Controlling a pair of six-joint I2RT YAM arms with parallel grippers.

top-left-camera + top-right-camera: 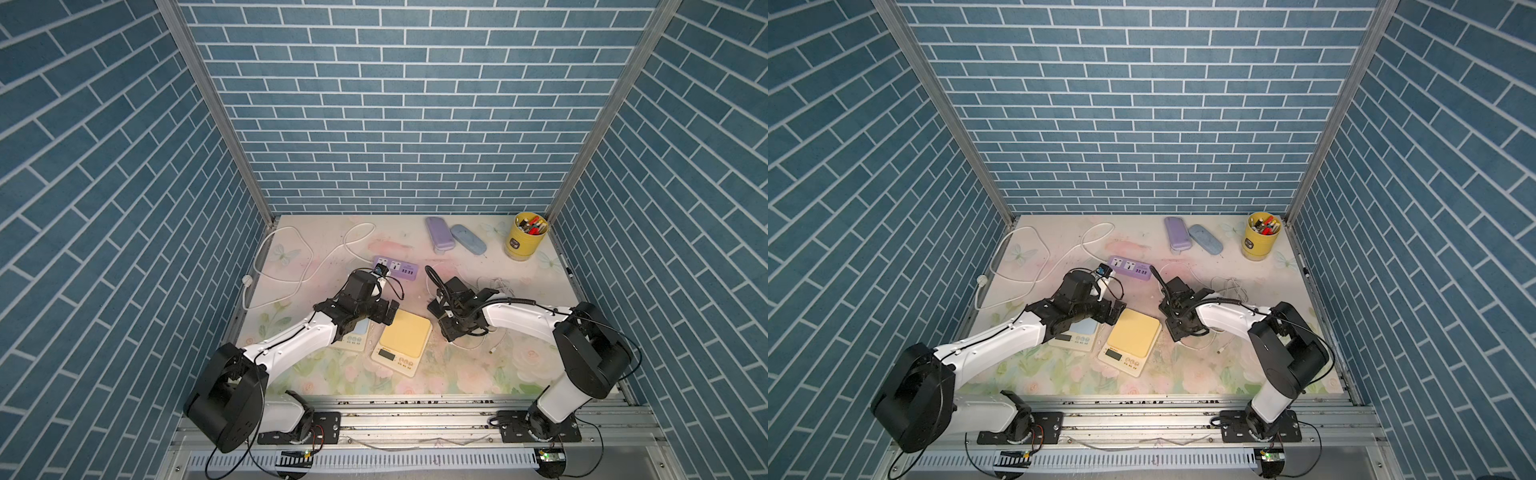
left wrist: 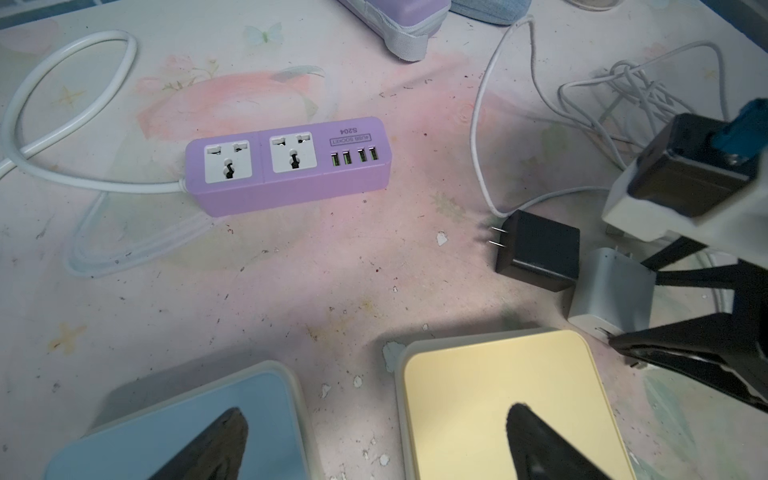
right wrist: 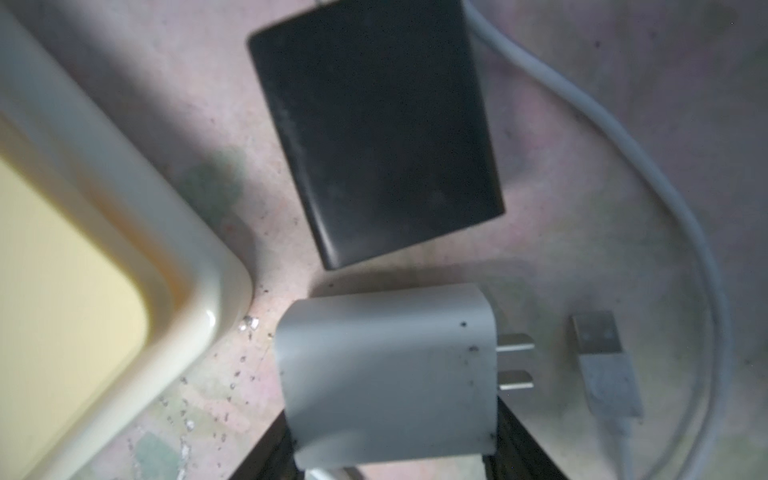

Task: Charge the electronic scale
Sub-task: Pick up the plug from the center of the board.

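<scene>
There are two electronic scales on the tabletop. The yellow scale is in the middle between the arms. The blue scale is just beside it, mostly hidden under my left arm in both top views (which one wants charging I can't say). The yellow one lies flat, with its long axis running from the display end, nearest the arm bases, toward the purple power strip, slightly skewed. It looks rigid and fairly light with a smooth top, so I'd leave it lying and bring the cable to it.

My right gripper straddles the white charger adapter with one jaw at its prong end and the other at the opposite end; I cannot tell whether they press on it. That block should be light, hard and slick, so I'd pinch those two ends, clear of the prongs. Its prongs point at the loose USB plug, away from the yellow scale. The black adapter sits just beside it. My left gripper hovers over the gap between the scales, jaws spread wide.
</scene>
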